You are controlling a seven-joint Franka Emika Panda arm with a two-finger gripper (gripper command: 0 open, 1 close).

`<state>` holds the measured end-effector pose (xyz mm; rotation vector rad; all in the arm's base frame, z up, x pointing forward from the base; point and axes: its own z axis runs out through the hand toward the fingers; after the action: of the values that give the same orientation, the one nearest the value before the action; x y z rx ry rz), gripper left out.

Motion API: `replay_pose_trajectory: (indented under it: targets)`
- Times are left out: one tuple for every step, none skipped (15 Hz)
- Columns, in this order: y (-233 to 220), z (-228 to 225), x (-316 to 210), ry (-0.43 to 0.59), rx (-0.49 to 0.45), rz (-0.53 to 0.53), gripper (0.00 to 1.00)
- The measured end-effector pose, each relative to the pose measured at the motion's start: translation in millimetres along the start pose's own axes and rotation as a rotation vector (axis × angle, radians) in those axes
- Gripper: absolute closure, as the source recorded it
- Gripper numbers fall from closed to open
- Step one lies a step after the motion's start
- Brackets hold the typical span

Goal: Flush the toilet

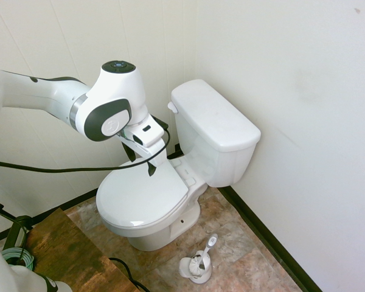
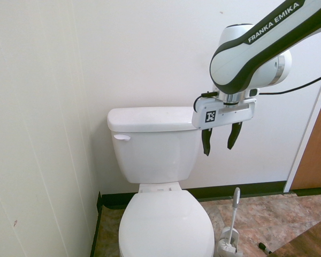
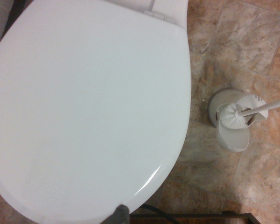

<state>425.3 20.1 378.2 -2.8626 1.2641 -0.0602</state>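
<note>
The big glossy white ceramic toilet (image 2: 160, 176) stands against the wall in the corner, its oval lid down; the small white flush lever (image 2: 121, 137) sits on the tank's front, at the end nearest the side wall. The black two-finger gripper (image 2: 220, 140) hangs empty with fingers apart above the seat, well off from the lever. I'd say it should cross the tank front, come over the lever's free end and press down steadily; the lever's pivot is too small to make out; the white toilet brush (image 2: 232, 214) in its holder is cut off by the frame.
</note>
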Motion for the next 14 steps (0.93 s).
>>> replay_pose_trajectory:
  targets:
    - [-0.4,0.4,0.3,-0.001,0.0,0.001,0.0]
    - [-2.6,0.5,2.1,0.002,0.013,0.014,0.0]
    - [-11.0,0.0,6.2,0.014,0.037,0.03,0.0]
    - [-27.0,-1.1,10.5,0.03,0.067,0.046,0.0]
    - [-48.2,-1.1,13.5,0.042,0.091,0.059,0.0]
    - [-73.5,-0.7,15.2,0.045,0.111,0.068,0.0]
    - [-102.4,-3.6,16.7,0.047,0.136,0.077,0.0]
    - [-129.8,-7.1,19.8,0.052,0.164,0.089,0.0]
    - [-156.2,-10.3,25.3,0.068,0.199,0.109,0.0]
    - [-181.2,-12.1,31.0,0.084,0.232,0.124,0.0]
    - [-205.0,-10.9,35.4,0.097,0.249,0.129,0.0]
    - [-227.0,-6.6,38.0,0.108,0.258,0.129,0.0]
    - [-248.8,-0.8,39.1,0.115,0.267,0.126,0.0]
    - [-269.3,4.5,40.3,0.118,0.28,0.123,0.0]
